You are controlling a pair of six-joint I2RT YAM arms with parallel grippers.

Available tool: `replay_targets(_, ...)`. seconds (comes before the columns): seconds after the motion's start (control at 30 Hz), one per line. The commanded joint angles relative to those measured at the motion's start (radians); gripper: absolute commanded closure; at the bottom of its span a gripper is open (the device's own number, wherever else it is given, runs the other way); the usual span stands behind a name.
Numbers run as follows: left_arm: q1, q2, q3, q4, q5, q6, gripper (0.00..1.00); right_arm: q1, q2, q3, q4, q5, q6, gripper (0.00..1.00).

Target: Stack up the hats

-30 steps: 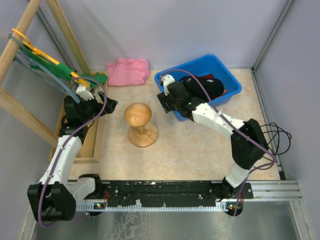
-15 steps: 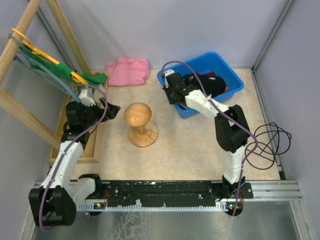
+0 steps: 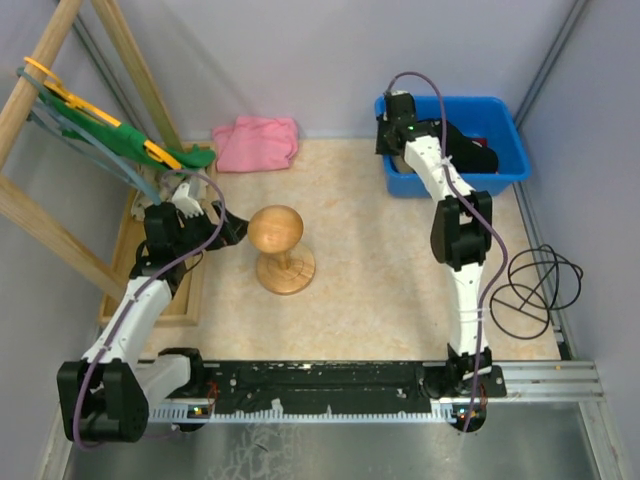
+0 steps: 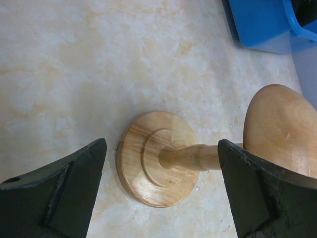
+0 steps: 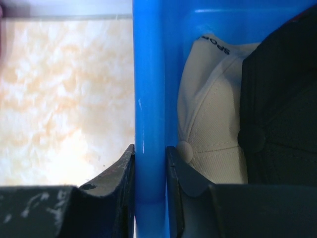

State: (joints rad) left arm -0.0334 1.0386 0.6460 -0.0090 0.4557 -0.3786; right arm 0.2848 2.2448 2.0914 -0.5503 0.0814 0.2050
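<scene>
Two arms work a marbled beige table (image 3: 360, 300) seen from above and from each wrist. At far left a wooden rack (image 3: 40, 215) leans against the wall and carries a green garment (image 3: 120, 135) on a yellow hanger (image 3: 60, 92). Just right of it, the left gripper (image 3: 222, 228) hangs well above the table beside the wooden hat stand (image 3: 277, 248), its fingers (image 4: 74, 183) spread wide and holding nothing. In the left wrist view the stand's round base and stem lie between them, without contact. A pink folded cloth (image 3: 257, 142) lies at the back wall, behind the stand. The stand is upright near the table's middle, and its rounded head is bare. Further right, the right arm reaches to the back right corner, where the right gripper (image 5: 149, 163) is clamped on the near-left wall of the blue bin (image 3: 455, 182). In the right wrist view, one finger (image 5: 119, 173) presses the wall's outer face and the other presses the inner face. The hats are inside this bin: a tan cap (image 5: 213, 129) lies against the gripped wall, with a black cap (image 5: 280, 114) touching its right side and partly overlapping it. At far right a black cable (image 3: 530, 285) is coiled loosely on the table.
</scene>
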Motion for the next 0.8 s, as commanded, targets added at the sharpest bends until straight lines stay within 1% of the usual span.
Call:
replay_targets(0.0, -0.021, -0.018, 0.008, 0.036, -0.036, -0.081, 0.01, -0.007, 0.11, 0.29, -0.026, -0.109, 0.149, 1.0)
replay_targets(0.03, -0.022, -0.024, -0.017, 0.083, -0.004, -0.092, 0.01, -0.008, 0.14, 0.349, -0.053, -0.111, 0.149, 1.0)
replay_targets(0.07, -0.021, -0.03, -0.04, 0.132, 0.034, -0.087, 0.01, -0.009, 0.167, 0.393, -0.072, -0.123, 0.146, 0.97)
replay_targets(0.1, -0.022, -0.035, -0.057, 0.153, 0.061, -0.063, 0.01, -0.009, 0.171, 0.407, -0.075, -0.134, 0.142, 0.92)
replay_targets(0.13, -0.025, -0.036, -0.064, 0.15, 0.057, -0.054, 0.01, -0.009, 0.158, 0.395, -0.066, -0.15, 0.139, 0.85)
replay_targets(0.2, -0.031, -0.017, -0.053, 0.106, 0.028, -0.017, 0.01, -0.006, 0.099, 0.319, -0.022, -0.17, 0.128, 0.68)
replay_targets(0.23, -0.033, -0.004, -0.028, 0.058, 0.013, 0.013, 0.01, -0.006, 0.057, 0.261, 0.014, -0.174, 0.12, 0.64)
replay_targets(0.27, -0.035, 0.011, -0.008, 0.005, -0.005, 0.038, 0.01, -0.005, 0.009, 0.193, 0.059, -0.182, 0.116, 0.58)
replay_targets(0.3, -0.036, 0.021, 0.006, -0.043, -0.034, 0.057, 0.01, -0.006, -0.036, 0.127, 0.107, -0.189, 0.118, 0.5)
replay_targets(0.33, -0.037, 0.028, 0.007, -0.068, -0.053, 0.073, 0.01, -0.006, -0.071, 0.077, 0.144, -0.201, 0.116, 0.45)
replay_targets(0.4, -0.045, 0.033, 0.0, -0.099, -0.09, 0.069, 0.02, -0.006, -0.119, 0.027, 0.178, -0.214, 0.117, 0.38)
replay_targets(0.43, -0.051, 0.036, 0.001, -0.106, -0.106, 0.061, 0.05, -0.006, -0.138, 0.01, 0.191, -0.221, 0.116, 0.34)
replay_targets(0.5, -0.064, 0.048, 0.017, -0.156, -0.171, 0.018, 0.09, -0.006, -0.176, -0.029, 0.231, -0.228, 0.12, 0.32)
replay_targets(0.53, -0.065, 0.056, 0.029, -0.193, -0.201, -0.008, 0.15, -0.006, -0.19, -0.038, 0.238, -0.23, 0.122, 0.32)
replay_targets(0.63, -0.071, 0.072, 0.064, -0.362, -0.31, -0.13, 0.57, -0.006, -0.223, -0.03, 0.224, -0.223, 0.12, 0.3)
replay_targets(0.67, -0.072, 0.075, 0.07, -0.398, -0.32, -0.177, 0.67, -0.006, -0.24, -0.021, 0.218, -0.221, 0.118, 0.3)
replay_targets(0.77, -0.083, 0.106, 0.067, -0.462, -0.305, -0.292, 0.76, -0.006, -0.297, -0.02, 0.207, -0.217, 0.112, 0.28)
